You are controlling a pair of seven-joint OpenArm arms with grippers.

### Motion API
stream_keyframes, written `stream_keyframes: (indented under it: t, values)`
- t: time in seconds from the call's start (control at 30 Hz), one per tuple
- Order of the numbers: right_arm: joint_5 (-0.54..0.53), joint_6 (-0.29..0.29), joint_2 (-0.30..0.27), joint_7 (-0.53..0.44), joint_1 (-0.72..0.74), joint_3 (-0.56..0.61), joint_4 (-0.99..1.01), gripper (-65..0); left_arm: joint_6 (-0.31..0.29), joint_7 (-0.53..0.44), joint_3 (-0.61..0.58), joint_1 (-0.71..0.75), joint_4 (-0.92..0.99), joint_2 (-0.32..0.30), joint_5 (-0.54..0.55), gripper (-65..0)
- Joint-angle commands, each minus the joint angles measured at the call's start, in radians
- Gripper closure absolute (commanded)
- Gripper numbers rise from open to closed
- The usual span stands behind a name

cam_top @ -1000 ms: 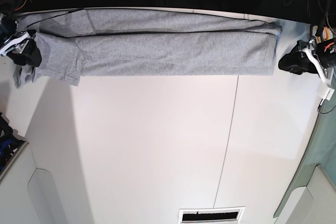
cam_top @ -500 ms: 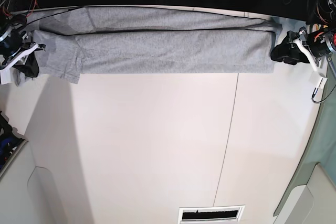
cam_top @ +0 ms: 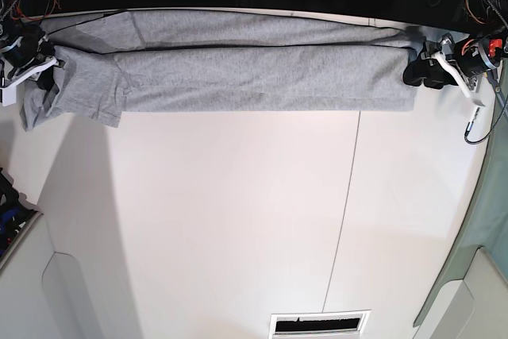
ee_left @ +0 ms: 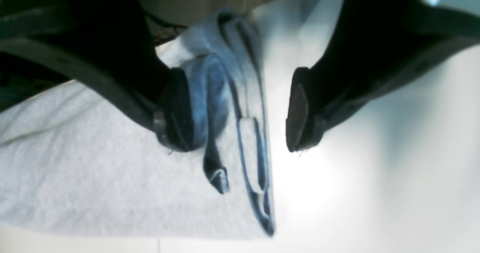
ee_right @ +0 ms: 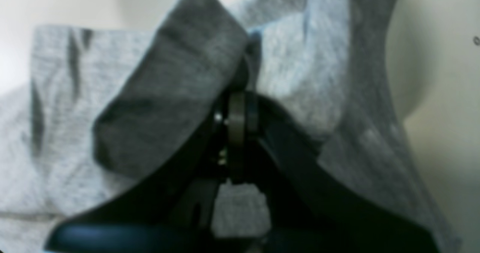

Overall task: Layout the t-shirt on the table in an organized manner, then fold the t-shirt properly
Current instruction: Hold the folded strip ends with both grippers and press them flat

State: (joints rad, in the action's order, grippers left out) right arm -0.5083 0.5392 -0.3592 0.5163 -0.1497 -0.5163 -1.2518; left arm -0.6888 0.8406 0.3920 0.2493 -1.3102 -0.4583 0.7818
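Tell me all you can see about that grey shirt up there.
The t-shirt is light heather-grey, soft knit cloth, folded lengthwise into a long band along the far edge of the white table. A sleeve sticks out at the base view's left end. There the right pincer is shut on a fold of it. At the other end the left pincer stands open, straddling the layered edge.

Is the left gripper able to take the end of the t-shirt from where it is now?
Probably yes: the left gripper stands open astride the folded end of the t-shirt, one finger on the cloth, nothing between.
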Motion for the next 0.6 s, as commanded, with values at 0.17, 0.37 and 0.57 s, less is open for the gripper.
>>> stream_keyframes:
  t: [0.17,0.37,0.57]
  values:
    - [-0.031,0.011,-0.020,-0.023,0.008,-0.006,-0.014,0.0,-0.009,-0.039,-0.045,-0.006,0.061,-0.018,0.014,-42.6]
    - [-0.031,0.011,-0.020,-0.022,0.008,-0.006,-0.014,0.0,-0.009,-0.047,-0.116,-0.005,0.071,-0.018,0.013,-42.5]
    - [-0.031,0.011,-0.021,-0.023,0.009,-0.006,-0.014,0.0,-0.009,-0.006,-0.143,-0.005,0.068,-0.019,0.013,-8.6]
